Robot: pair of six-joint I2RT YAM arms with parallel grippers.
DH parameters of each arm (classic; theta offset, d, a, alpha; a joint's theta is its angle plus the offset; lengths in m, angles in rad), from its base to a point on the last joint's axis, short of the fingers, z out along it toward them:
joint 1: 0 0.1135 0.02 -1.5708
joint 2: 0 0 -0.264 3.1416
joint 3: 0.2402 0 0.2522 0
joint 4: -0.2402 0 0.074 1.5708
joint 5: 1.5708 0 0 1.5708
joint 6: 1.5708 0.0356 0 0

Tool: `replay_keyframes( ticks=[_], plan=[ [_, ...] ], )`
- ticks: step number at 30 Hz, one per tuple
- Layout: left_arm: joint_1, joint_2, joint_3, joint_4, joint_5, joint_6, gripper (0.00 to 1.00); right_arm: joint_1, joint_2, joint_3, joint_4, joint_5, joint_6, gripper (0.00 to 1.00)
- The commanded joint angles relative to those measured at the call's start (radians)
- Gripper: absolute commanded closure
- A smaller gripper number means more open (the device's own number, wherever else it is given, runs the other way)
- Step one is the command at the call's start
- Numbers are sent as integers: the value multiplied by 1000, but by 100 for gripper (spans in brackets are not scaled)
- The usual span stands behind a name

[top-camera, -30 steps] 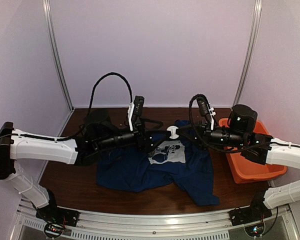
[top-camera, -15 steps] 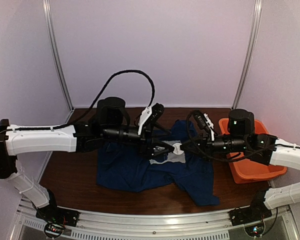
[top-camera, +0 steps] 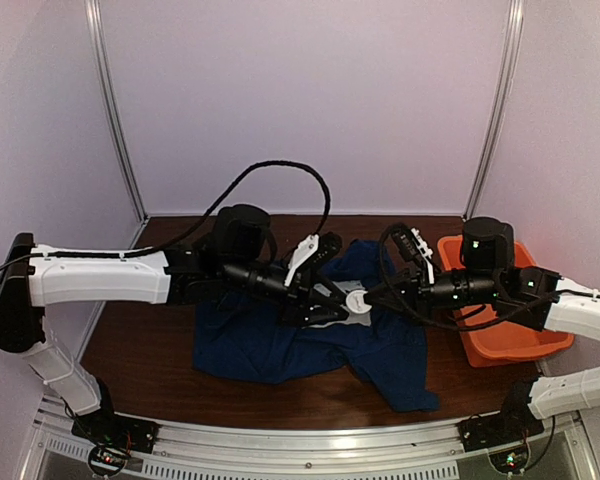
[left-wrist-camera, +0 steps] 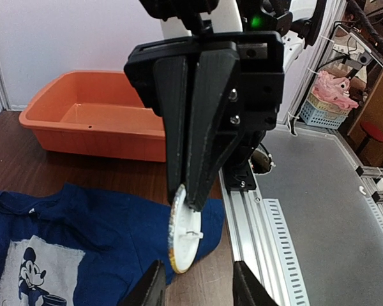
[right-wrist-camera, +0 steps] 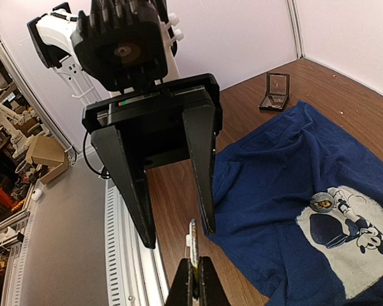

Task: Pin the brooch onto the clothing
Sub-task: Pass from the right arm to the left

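The brooch [left-wrist-camera: 185, 233], a small round disc with a white pin back and a coloured rim, hangs edge-down above the shirt's chest. My right gripper [right-wrist-camera: 194, 262] is shut on its top edge [top-camera: 356, 298]. My left gripper [left-wrist-camera: 198, 287] faces it, one finger on each side of the disc with a gap on both sides, so it is open. Below lies the clothing [top-camera: 270, 345], a navy T-shirt spread on the table with its white mouse print [right-wrist-camera: 351, 242]. A small silvery round piece [right-wrist-camera: 322, 203] rests on that print.
An orange tub [top-camera: 500, 335] stands at the table's right edge beside the right arm. A small black hinged box [right-wrist-camera: 275, 92] lies open on the wood beyond the shirt. The aluminium rail [top-camera: 310, 445] runs along the near edge.
The left arm has swung right and down until its gripper meets the right one over the shirt. Its jaws have narrowed around the disc. The right gripper has dropped slightly, keeping hold of the disc.
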Motion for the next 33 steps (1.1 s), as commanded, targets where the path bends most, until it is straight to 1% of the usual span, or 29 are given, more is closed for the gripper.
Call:
replay_keyframes(
  ticks=[1,3,5,10,13,17,18,19,20,23,25,33],
  plan=[
    [2,27,43,7,51,4,66,-4,-10,19,-11,-21,-20,100],
    [2,33,48,7,54,1,72,-4,-8,19,-11,-23,-21,100],
    [2,38,51,6,55,-2,75,-4,-6,18,-9,-31,-23,100],
    [2,51,50,8,62,-3,93,-4,-2,9,-5,-33,-24,100],
    [2,53,46,16,57,-10,100,-4,1,4,-1,-39,-25,100],
    [2,58,35,47,45,-30,100,-4,0,3,1,-36,-30,100],
    [2,57,26,69,39,-48,100,-4,0,2,-1,-32,-32,93],
    [4,51,12,99,37,-63,100,-4,-3,0,-2,-22,-31,83],
    [8,47,-5,134,37,-82,100,-4,-9,-5,2,-3,-31,78],
    [19,26,-65,264,52,-150,100,-4,-33,-30,30,5,-21,72],
    [23,19,-92,325,58,-178,100,-5,-49,-49,53,2,-12,71],
    [26,5,-115,362,70,-194,100,-7,-63,-58,62,16,-12,73]
  ],
)
